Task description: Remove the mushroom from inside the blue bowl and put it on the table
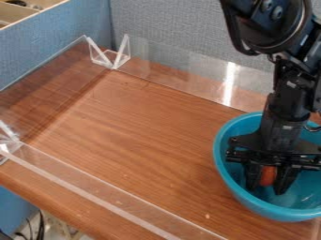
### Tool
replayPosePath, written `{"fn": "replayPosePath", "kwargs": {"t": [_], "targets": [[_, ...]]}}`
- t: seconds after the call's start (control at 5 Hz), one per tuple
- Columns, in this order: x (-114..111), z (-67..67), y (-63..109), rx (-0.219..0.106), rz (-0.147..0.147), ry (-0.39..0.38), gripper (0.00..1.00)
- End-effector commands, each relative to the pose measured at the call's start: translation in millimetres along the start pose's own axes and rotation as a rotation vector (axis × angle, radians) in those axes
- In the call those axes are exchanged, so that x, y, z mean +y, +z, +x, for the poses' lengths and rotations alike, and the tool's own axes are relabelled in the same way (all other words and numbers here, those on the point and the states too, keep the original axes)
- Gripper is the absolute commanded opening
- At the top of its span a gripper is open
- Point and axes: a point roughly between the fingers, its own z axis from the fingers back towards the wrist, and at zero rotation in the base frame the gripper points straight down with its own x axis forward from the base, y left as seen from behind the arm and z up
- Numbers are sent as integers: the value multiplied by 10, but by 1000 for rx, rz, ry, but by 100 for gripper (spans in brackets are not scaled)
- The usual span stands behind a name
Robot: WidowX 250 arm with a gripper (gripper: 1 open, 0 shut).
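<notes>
The blue bowl (236, 184) sits at the right front corner of the table (126, 131). My gripper (271, 178) points straight down inside the bowl, low over its floor. Its fingers are shut on a small orange-brown object, the mushroom (271, 174), of which only a sliver shows between them. The black arm rises from the bowl toward the upper right of the camera view and hides the bowl's far right side.
Low clear acrylic walls (75, 178) edge the table along the front and left. Two clear brackets (113, 54) stand at the back left corner. A blue-grey partition (175, 28) runs behind the table. Bare wood stretches left of the bowl.
</notes>
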Motion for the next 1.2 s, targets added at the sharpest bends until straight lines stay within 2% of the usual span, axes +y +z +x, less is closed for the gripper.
{"fn": "replayPosePath", "kwargs": {"t": [0.0,0.6,0.8,1.0], "targets": [[-14,71,298,-57,-65,4,0],[35,68,395,-65,-75,-12,0],[66,59,487,-76,-77,-20,0],[211,90,834,-122,-91,-5,0]]}}
